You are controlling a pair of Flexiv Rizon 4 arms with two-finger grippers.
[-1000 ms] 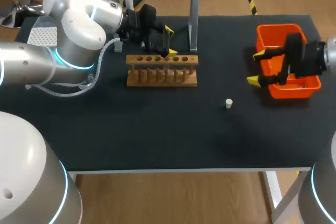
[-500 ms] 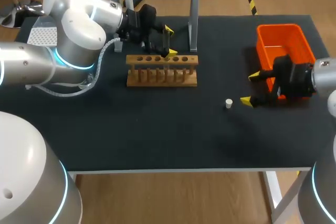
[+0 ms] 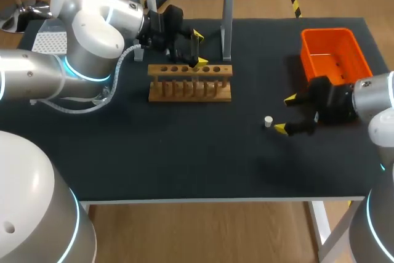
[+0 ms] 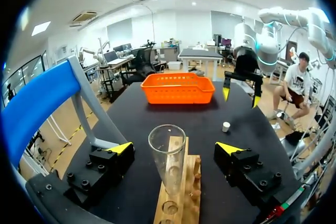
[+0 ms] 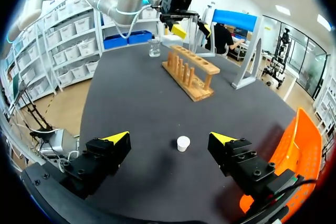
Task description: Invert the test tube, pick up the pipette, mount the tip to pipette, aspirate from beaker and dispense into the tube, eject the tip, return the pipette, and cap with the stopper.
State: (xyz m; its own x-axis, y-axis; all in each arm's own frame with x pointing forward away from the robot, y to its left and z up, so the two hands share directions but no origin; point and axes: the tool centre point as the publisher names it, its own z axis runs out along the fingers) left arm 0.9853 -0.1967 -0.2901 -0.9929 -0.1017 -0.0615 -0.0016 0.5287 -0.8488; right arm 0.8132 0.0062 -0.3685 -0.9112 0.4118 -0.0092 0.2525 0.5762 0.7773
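Head view places the right claw (image 3: 285, 114) just right of the small white stopper (image 3: 268, 121) on the black bench (image 3: 184, 146), fingers spread and gripping nothing. Far left, the left claw (image 3: 199, 47) stands open astride the clear glass test tube (image 4: 168, 153), which sits mouth up in the wooden rack (image 3: 189, 82). Judging by this, only capping is left, and the stopper is not yet picked up. No legible writing shows.
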